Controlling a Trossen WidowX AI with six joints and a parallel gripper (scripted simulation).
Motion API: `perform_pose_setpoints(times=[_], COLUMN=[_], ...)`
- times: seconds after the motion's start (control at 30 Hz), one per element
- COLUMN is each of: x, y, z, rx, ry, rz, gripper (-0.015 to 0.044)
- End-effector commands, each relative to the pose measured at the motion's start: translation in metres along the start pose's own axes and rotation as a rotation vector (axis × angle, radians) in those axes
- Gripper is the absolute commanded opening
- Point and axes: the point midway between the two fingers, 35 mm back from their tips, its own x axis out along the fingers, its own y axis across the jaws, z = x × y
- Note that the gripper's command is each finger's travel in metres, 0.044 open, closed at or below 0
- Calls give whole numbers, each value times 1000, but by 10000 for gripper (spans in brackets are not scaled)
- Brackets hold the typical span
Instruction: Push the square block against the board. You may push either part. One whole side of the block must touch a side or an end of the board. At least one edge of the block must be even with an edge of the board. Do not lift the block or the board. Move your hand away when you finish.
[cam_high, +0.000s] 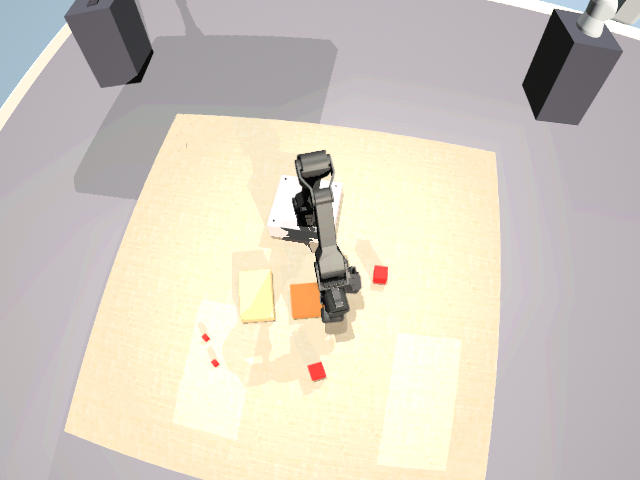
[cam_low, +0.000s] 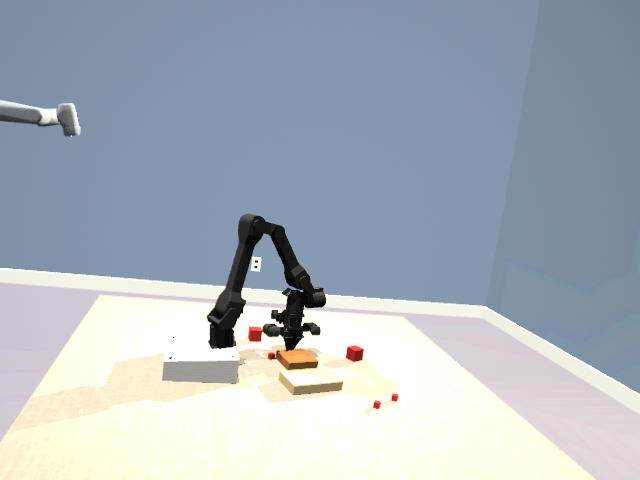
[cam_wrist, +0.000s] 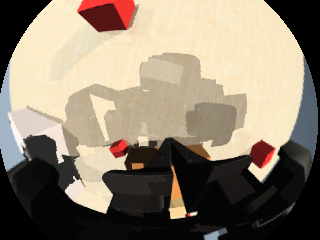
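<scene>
The orange square block (cam_high: 303, 301) (cam_low: 296, 357) (cam_wrist: 176, 186) lies flat on the table. The pale yellow board (cam_high: 255, 295) (cam_low: 310, 381) lies flat to its left in the top view, longer than the block. A strip of table shows between their facing sides, so they are apart. My gripper (cam_low: 292, 347) (cam_wrist: 168, 140) is shut and empty, pointing down. It is at the block's side away from the board; whether its tips touch the block I cannot tell. In the top view the hand hides the tips and the block's right edge.
A red cube (cam_high: 380, 274) (cam_low: 254, 334) (cam_wrist: 106, 14) lies right of the hand; another red cube (cam_high: 316, 371) (cam_low: 354, 353) (cam_wrist: 262, 153) lies in front. A small red cube (cam_low: 271, 355) (cam_wrist: 119, 148) lies near the block. The arm's white base box (cam_high: 281, 206) (cam_low: 200, 369) stands behind.
</scene>
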Motion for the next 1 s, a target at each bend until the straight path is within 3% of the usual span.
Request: perform_pose_setpoints(times=[0.0, 0.97], x=[0, 0], y=[0, 0], z=[-4, -25], rx=[-1, -1], ry=[5, 7], rz=[-2, -1], gripper=[0, 0])
